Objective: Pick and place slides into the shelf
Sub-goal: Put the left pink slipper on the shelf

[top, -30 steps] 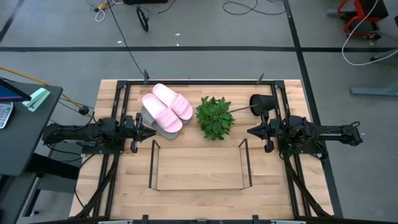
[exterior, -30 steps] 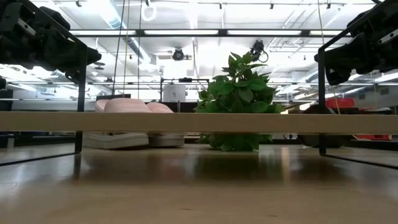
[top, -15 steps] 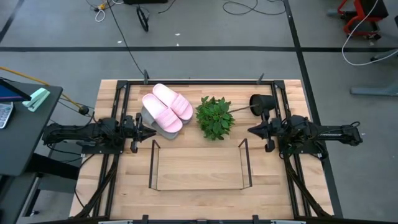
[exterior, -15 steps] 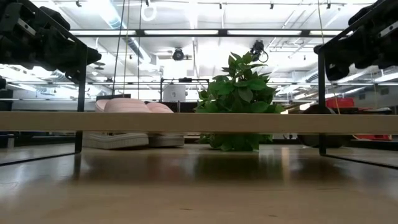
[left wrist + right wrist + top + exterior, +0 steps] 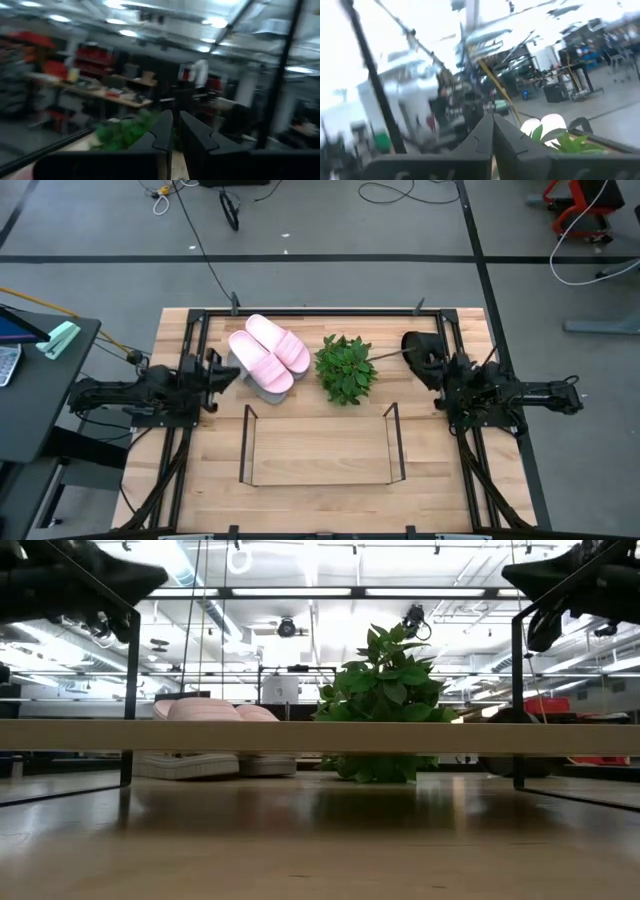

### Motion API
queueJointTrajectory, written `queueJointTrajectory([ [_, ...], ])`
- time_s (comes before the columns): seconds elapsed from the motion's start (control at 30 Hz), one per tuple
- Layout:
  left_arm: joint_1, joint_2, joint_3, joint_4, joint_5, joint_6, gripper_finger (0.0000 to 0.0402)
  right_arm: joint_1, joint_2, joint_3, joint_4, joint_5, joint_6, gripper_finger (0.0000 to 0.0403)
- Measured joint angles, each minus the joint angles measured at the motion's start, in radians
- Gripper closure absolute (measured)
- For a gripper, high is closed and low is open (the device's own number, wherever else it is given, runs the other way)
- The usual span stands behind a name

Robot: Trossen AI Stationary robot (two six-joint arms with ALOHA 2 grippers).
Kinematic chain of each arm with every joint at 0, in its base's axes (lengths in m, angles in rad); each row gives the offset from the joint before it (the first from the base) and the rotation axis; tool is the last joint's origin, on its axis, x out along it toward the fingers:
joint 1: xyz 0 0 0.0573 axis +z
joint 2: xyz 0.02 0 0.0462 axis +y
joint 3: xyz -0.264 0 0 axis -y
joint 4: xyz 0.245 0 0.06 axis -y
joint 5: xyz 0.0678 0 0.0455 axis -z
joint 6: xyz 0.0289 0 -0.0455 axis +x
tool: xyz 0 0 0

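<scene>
Overhead and table-level views of the workspace before any sandal has been grasped. The slides (image 5: 268,357) lie stacked at the far left of the table, the pale pink pair on top of a grey one, just beside the green plant (image 5: 346,367); a dark object at the far right (image 5: 420,345), possibly another slide, cannot be identified from above. The shelf (image 5: 319,444), a low wooden board between two thin dark side frames, stands bare in the near centre, placed between the two arms so that either can reach it. The left gripper (image 5: 222,369) hovers near the pink pair with its nose turned toward it, a pose that suits an approach to the first pick; in the left wrist view its fingers (image 5: 165,131) stand a narrow slit apart and hold nothing. The right gripper (image 5: 432,367) waits by the dark object, and its wrist view shows its fingers (image 5: 485,131) pressed together, empty. The high view alone gives the layout and the stacking order of the slides; the low view alone shows that both arms ride clear above the tabletop. The wrist views are blurred, yet they alone reveal the finger gaps.
</scene>
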Motion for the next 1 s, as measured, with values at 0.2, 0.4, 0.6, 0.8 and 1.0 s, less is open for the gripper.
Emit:
queueJointTrajectory([
  [0.2, 0.001, 0.093, 0.113, -0.024, -0.057, -0.020, 0.0383, 0.000, 0.009, 0.054, 0.030, 0.013, 0.068, 0.0389],
  [0.4, 0.001, 0.326, 0.309, -0.165, -0.066, 0.011, 0.0390, 0.000, 0.130, 0.198, -0.008, 0.003, -0.077, 0.0389],
  [0.6, 0.001, 0.558, 0.533, -0.269, -0.038, 0.012, 0.0384, 0.000, 0.350, 0.409, -0.148, -0.039, -0.154, 0.0389],
  [0.8, 0.020, 0.718, 0.820, -0.517, -0.036, 0.022, 0.0392, -0.007, 0.550, 0.691, -0.411, -0.041, -0.174, 0.0389],
  [1.0, 0.095, 0.858, 1.145, -0.875, -0.037, 0.011, 0.0396, -0.092, 0.725, 0.950, -0.730, -0.093, -0.172, 0.0389],
])
